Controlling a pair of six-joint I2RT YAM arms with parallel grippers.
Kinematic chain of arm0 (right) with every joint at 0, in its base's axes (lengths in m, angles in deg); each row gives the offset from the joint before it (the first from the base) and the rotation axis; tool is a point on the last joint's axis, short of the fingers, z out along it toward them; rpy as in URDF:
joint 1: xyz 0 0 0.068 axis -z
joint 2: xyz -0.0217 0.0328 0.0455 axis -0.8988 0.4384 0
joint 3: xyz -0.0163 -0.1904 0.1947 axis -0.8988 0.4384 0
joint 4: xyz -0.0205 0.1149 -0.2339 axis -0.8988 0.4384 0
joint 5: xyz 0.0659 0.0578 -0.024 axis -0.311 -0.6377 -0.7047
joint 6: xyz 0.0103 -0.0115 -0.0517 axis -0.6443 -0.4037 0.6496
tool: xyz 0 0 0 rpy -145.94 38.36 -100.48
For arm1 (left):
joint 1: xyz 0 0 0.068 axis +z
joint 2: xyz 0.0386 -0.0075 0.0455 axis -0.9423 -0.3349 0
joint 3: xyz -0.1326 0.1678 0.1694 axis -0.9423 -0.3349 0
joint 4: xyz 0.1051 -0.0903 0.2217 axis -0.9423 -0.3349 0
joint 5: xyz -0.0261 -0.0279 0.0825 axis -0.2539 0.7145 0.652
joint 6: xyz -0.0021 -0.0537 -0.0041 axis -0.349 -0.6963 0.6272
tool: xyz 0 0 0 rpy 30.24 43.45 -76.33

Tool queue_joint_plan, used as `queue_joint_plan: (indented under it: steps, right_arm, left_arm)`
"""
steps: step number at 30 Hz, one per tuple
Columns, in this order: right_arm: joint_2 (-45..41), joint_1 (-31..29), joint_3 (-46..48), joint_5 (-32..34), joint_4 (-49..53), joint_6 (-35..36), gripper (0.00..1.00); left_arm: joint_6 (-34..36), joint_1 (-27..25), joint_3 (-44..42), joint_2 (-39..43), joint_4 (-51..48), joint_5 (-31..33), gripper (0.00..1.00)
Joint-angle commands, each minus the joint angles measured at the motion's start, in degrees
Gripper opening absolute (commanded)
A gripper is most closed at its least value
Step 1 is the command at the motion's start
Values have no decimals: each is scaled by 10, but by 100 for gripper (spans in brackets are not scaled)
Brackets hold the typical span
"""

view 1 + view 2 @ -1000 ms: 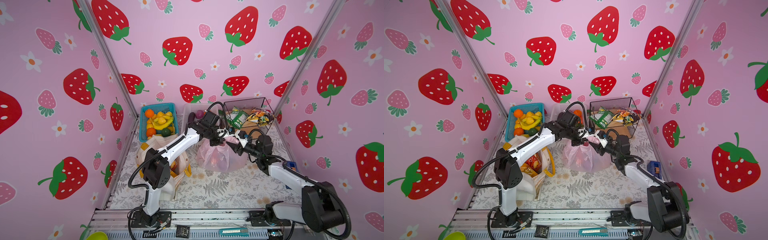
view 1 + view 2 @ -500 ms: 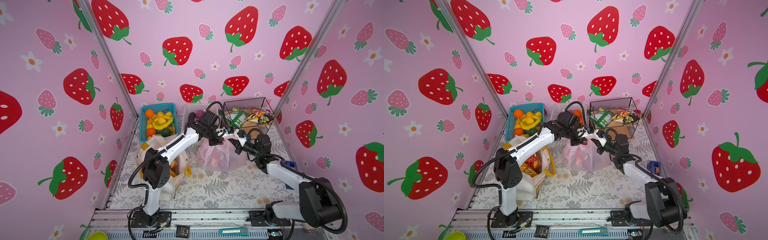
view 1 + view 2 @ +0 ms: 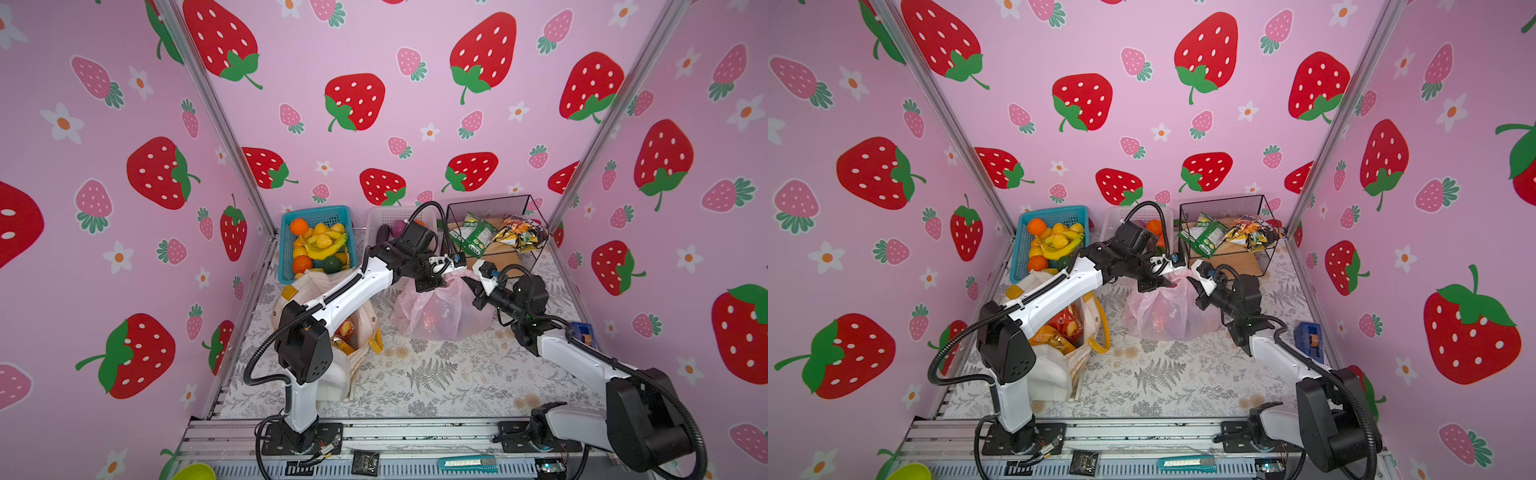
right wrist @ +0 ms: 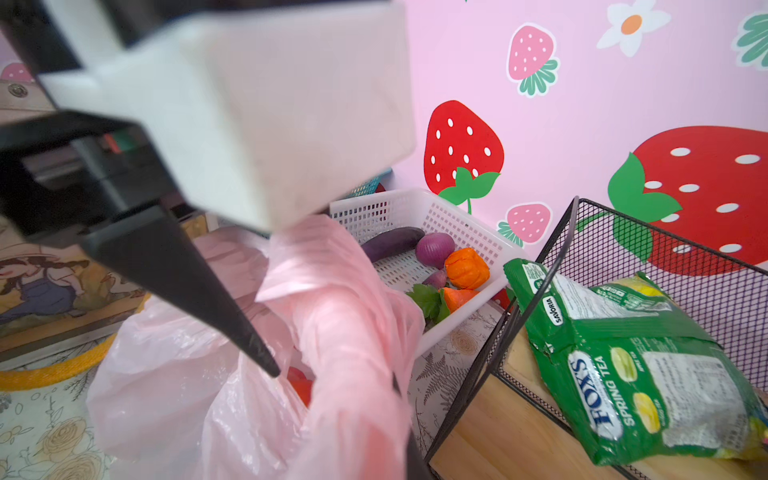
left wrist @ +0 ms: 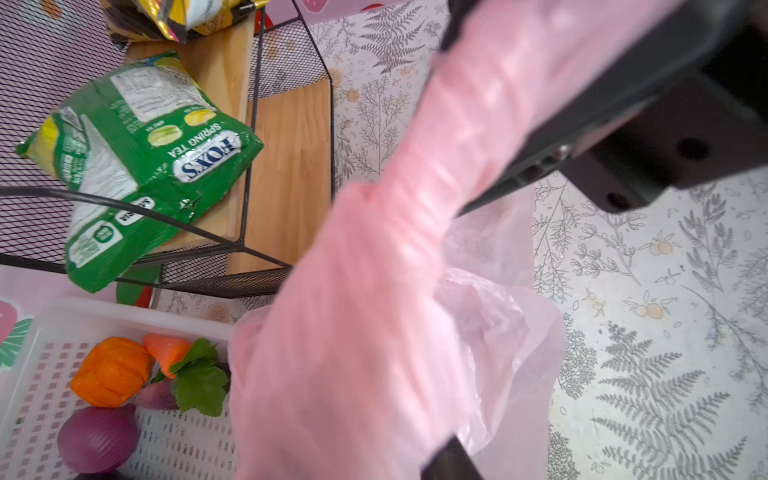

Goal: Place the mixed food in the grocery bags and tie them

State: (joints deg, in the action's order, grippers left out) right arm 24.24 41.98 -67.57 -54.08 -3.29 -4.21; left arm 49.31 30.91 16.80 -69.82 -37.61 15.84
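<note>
Plastic bag: translucent pink. Tote: cream, with yellow straps. Fruit basket: blue. Vegetable basket: white. Table cover: grey fern print. Walls: pink, red strawberries.

Thin translucent pink plastic bag is crinkling, faintly glossy, between the right pincer's matt black fingers. Beyond the pincer are sitting a white plastic basket, a black wire-mesh basket with a bare wooden base, and a glossy green packet.
</note>
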Motion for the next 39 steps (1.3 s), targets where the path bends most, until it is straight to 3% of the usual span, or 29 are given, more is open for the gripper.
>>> queue_joint_plan:
  steps: [1,8,20,23,30,35,39]
  right_arm:
    - [-13,-5,8,3,-38,-8,0]
    - [-13,-7,13,-11,-54,-30,0]
    - [-5,-8,16,9,-61,-29,1]
    - [1,-8,9,28,-44,-7,10]
    - [15,-9,-7,51,-27,24,30]
    - [38,-9,-29,38,-24,30,37]
    - [58,-9,-44,33,-23,34,37]
  left_arm:
    - [-14,-1,-6,4,26,22,38]
    - [-25,-13,-17,-5,90,74,29]
    - [-81,-18,-64,5,195,65,7]
    - [-85,-21,-79,12,208,59,0]
    - [-76,-21,-95,19,211,40,0]
    - [-71,-22,-91,17,202,33,0]
    - [-69,-22,-91,16,197,33,0]
